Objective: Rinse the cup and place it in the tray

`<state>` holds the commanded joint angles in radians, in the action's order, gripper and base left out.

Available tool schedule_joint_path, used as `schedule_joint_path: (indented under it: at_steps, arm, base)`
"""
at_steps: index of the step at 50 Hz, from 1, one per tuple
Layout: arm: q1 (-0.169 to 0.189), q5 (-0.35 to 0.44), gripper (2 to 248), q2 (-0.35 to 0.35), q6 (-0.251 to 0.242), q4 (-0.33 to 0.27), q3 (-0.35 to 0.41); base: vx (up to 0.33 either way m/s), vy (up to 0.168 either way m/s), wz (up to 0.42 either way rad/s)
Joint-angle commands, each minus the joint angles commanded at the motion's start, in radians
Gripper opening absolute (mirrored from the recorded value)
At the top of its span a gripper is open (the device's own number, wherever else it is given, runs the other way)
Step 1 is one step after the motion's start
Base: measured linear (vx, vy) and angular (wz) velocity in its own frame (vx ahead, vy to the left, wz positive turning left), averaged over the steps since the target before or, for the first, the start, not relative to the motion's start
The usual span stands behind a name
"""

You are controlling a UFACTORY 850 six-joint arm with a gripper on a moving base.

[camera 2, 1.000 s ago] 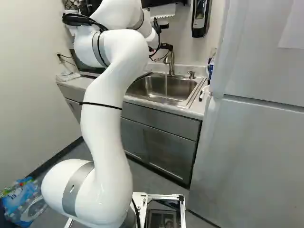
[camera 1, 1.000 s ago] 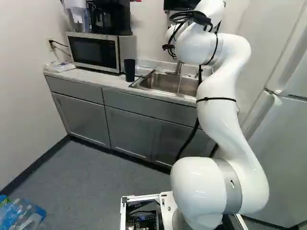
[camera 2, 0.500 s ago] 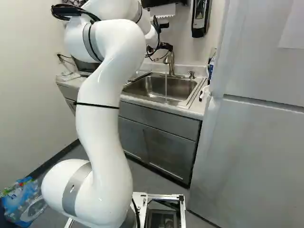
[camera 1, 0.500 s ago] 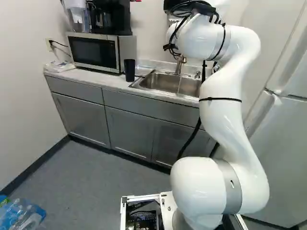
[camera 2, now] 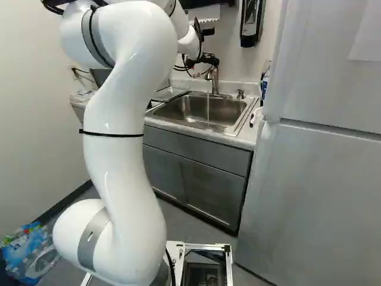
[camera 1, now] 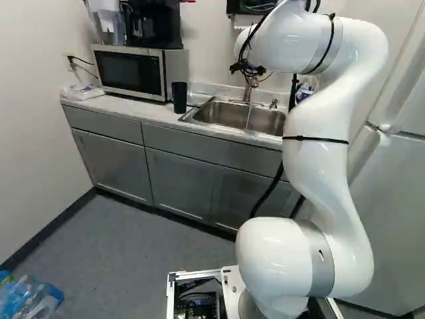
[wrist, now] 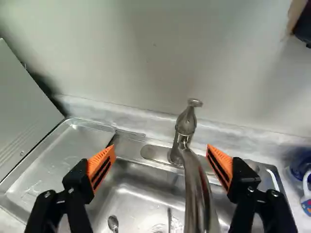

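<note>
My gripper (camera 1: 248,69) is at the faucet (camera 2: 214,77), above the back of the sink (camera 2: 205,110). In the wrist view both orange-padded fingers of the gripper (wrist: 161,162) stand wide open, the faucet's neck (wrist: 194,189) showing between them, with nothing gripped. Water (camera 2: 208,110) runs from the spout into the sink. A dark cup (camera 1: 179,98) stands upright on the counter between microwave and sink. The metal tray (wrist: 73,145) lies beside the sink, on the microwave's side; no cup shows on the part in view.
The microwave (camera 1: 129,72) stands on the counter (camera 1: 119,106) beyond the tray. A spoon (wrist: 112,223) lies in the sink. A blue and white mug (wrist: 306,187) stands past the sink's other end, towards the fridge (camera 2: 315,190). A soap dispenser (camera 2: 251,21) hangs on the wall.
My arm's upper bend has come back towards the base cameras, showing more of the sink and the tray. The gripper end has shifted slightly right along the faucet. The base has not moved.
</note>
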<state>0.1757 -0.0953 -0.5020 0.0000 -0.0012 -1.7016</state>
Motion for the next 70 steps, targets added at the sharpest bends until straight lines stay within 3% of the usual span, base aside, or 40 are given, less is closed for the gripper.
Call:
schedule_joint_path:
  at_steps: [38, 70]
  arm:
    - [0.045, -0.115, 247, 0.176, 0.000, 0.000, 0.214]
    - [0.065, -0.278, 247, 0.334, 0.000, 0.000, 0.394]
  base:
    - [0.000, 0.000, 0.000]
    - [0.000, 0.000, 0.000]
